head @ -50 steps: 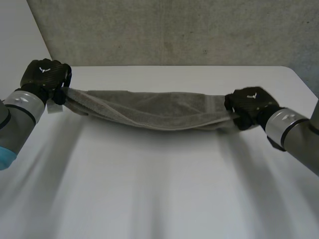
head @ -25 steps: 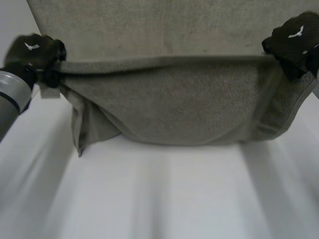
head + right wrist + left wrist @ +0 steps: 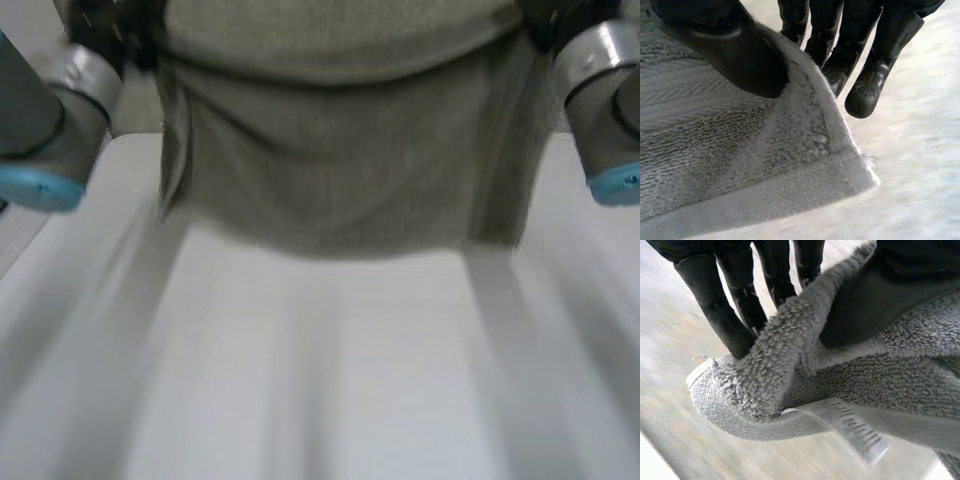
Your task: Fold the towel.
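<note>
Head view, and we start close in: bare white desk (image 3: 320, 390), nothing on it. Beyond that hangs the towel (image 3: 340, 150), a grey curtain of cloth strung between the left arm (image 3: 50, 120) and the right arm (image 3: 600, 100), its top edge dipping in the middle. Whether its lower hem brushes the desk, I can't tell.

Over to the left wrist view: the left hand (image 3: 735, 315) has a bunched corner of towel (image 3: 760, 390) pinched, thumb on one face, fingers on the other, clamped tight. A sewn-in label (image 3: 850, 425) dangles just under that grip.

Right wrist view now: the right hand (image 3: 735, 55) pins the other top corner (image 3: 740, 150), thumb pressed flat on the pile, fingers fairly straight behind the edge, the woven hem band running just past the thumb.

How will it handle? Looks like thick looped terry: soft, limp, fairly light, no stiffness at all, so it sags wherever it isn't held. The nap should grip well rather than slip. Corners are the place to hold, right on the firmer hem band, which is where both hands are.
</note>
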`<state>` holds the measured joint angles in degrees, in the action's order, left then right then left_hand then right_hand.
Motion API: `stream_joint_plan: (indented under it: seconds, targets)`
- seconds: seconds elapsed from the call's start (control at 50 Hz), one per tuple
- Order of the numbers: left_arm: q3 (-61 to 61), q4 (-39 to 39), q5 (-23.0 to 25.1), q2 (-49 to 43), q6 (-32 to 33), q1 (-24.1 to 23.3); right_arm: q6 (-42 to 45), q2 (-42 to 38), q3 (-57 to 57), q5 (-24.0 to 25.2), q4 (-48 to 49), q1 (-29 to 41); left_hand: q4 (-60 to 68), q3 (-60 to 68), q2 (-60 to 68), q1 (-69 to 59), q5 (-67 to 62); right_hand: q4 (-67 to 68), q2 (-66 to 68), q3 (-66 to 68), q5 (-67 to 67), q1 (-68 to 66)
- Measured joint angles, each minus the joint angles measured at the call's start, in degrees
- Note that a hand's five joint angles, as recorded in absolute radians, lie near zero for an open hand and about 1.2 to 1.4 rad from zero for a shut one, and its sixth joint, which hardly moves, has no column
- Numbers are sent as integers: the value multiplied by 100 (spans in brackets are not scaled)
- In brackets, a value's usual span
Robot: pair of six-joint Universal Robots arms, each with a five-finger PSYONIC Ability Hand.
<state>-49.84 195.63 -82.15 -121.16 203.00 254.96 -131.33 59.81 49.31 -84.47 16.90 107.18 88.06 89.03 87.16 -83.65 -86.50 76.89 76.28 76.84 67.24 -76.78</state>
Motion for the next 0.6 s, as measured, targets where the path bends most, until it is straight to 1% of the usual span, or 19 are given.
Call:
stream_joint_plan:
  seconds: [0.08,0.12,0.2,0.32,0.38,0.44,0.54,0.6]
  targets:
    - [164,347,-157,232,-274,41,-234,445,387,-51,599,4,0,0,0,0,-44,0,0,0,20,-2]
    - [105,429,-194,311,-342,57,-350,607,604,-33,611,-2,0,0,0,0,-45,0,0,0,29,-4]
    - [-262,497,-194,393,-377,89,-513,787,999,72,288,-16,0,0,0,0,-45,0,0,0,29,-4]
    - [-1446,497,64,337,-260,116,-589,804,1740,394,-773,-45,0,1,0,0,-45,0,0,0,29,-5]
    - [-2234,478,281,209,-33,128,-575,743,2234,555,-1237,-65,0,2,0,0,-45,0,0,0,29,-5]
    - [-2759,466,409,85,234,144,-546,631,2697,631,-1438,-78,0,3,0,0,-45,0,0,0,29,-5]
    - [-3448,433,499,-143,902,179,-505,355,3390,667,-1498,-103,0,4,0,0,-45,0,0,0,29,-5]
    - [-3662,424,500,-215,1210,190,-496,256,3608,664,-1466,-113,-33,-72,-11,0,-38,0,0,0,29,-5]
